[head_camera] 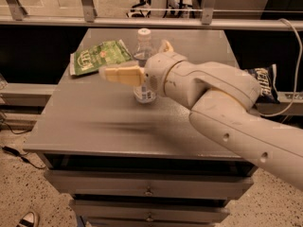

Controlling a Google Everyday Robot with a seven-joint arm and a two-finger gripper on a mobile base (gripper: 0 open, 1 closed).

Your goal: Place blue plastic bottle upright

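The blue plastic bottle stands upright on the grey table, white cap on top, near the middle of the back half. My gripper is at the bottle, open. One tan finger reaches left across the bottle's front, and the other finger shows behind it on the right. The bottle's lower body shows below the finger, resting on the table. My thick white arm comes in from the lower right.
A green snack bag lies flat at the table's back left. A dark blue chip bag lies off the table's right side, near a cable. Drawers sit under the tabletop. A rail runs behind.
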